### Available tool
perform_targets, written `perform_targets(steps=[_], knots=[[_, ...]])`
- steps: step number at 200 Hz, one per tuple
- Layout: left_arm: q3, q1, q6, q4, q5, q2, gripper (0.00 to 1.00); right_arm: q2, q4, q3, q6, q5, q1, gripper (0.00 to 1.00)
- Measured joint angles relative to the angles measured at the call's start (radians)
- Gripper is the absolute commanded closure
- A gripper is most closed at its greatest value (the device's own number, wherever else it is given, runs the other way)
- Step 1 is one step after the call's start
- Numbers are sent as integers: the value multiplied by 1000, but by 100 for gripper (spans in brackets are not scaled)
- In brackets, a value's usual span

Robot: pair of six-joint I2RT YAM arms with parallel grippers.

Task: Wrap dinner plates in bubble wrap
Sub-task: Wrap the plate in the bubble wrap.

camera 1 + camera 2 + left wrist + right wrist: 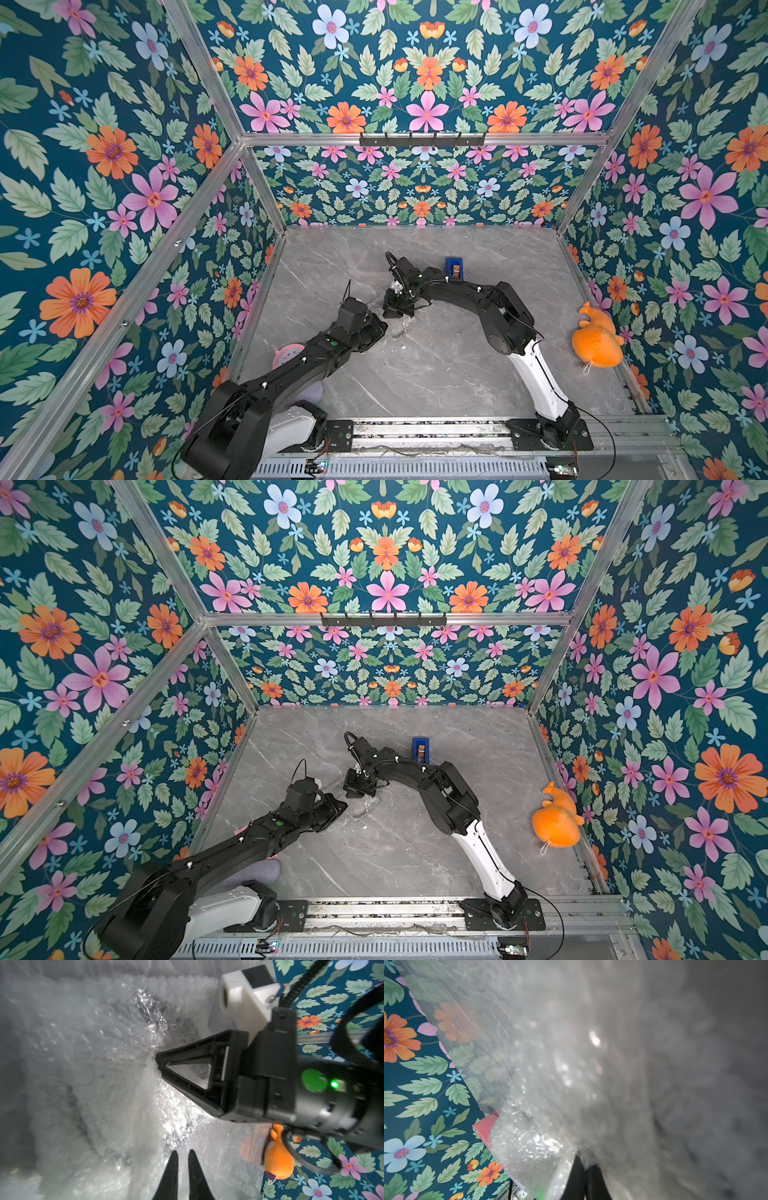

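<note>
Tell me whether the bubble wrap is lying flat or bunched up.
Bunched up: bubble wrap gathers in crumpled shiny folds at the right gripper.

The left arm [291,372] and right arm [469,291] are bending inward, grippers close together. The left gripper [182,1152] is hanging with jaws slightly parted; the right gripper [158,1061] is pinching the wrap [104,1068] tight.

Walls [428,75]: three sides, dark teal paper printed with pink, orange and pale blue flowers and green leaves.
Frame [299,139]: bare aluminium bars.
Hook rail [422,141]: black, on the back crossbar.
Surface [440,374]: grey marble pattern, pale veins.
Light: even.
</note>
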Motion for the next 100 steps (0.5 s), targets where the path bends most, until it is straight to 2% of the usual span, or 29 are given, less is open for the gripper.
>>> perform_targets(steps=[43,62,100], knots=[[67,-3,-17,72,14,171,96,-14,24,-23,32,6,1,100],[101,-2,-21,60,-34,206,100,-17,30,-29,39,8,2,100],[105,18,-27,27,-100,288,100,-25,27,-32,50,22,3,100]])
